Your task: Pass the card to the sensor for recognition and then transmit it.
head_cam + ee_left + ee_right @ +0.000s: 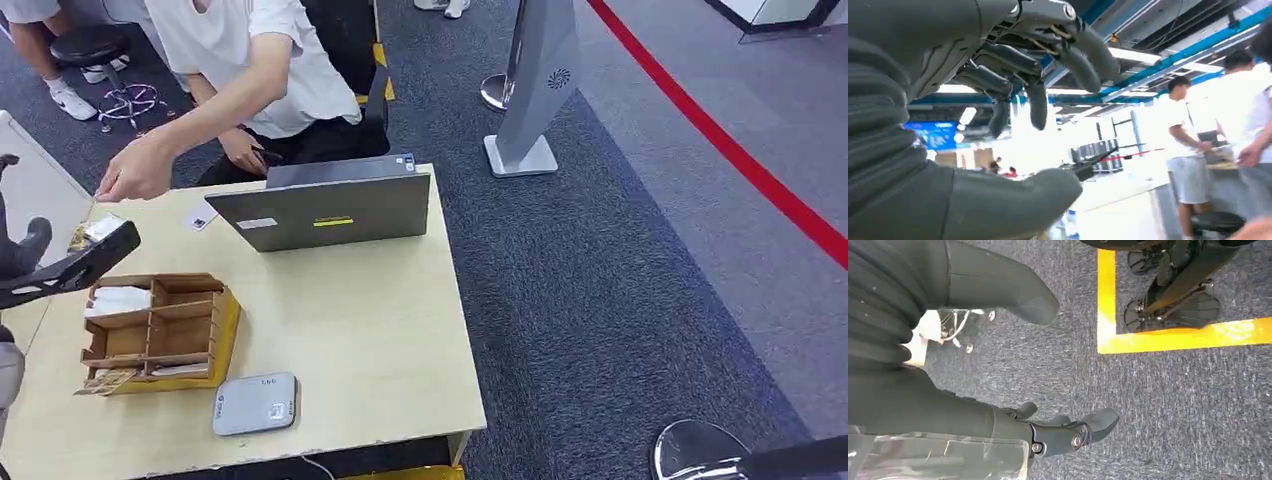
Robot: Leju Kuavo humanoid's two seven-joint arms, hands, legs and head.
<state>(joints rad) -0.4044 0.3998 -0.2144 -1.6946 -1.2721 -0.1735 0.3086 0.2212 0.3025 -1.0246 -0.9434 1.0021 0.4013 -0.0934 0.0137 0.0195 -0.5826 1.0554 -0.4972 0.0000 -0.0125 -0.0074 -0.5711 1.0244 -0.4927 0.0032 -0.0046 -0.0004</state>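
A small white card (200,218) lies flat near the table's far edge, just beside the left corner of a grey laptop (325,208) whose lid faces the robot. More pale cards sit in the compartments of a wooden organiser (160,335) by the table's left edge. The flat grey sensor (256,404) rests close to the near edge, apart from the organiser.

The left hand (30,255) (948,65) is raised over the table's left edge with its fingers (1037,102) spread from the thumb and nothing between them. A person's hand (135,178) reaches in above the far left corner. Whether the shiny pale thing (100,229) beneath it is a card cannot be told.

The right hand (973,412) hangs over the carpet, fingers apart, holding nothing.

The table (370,340) is light wood. Around it lies blue-grey carpet (600,300) crossed by a red line (730,150), with yellow tape (1173,337) and a silver sign stand (530,100).
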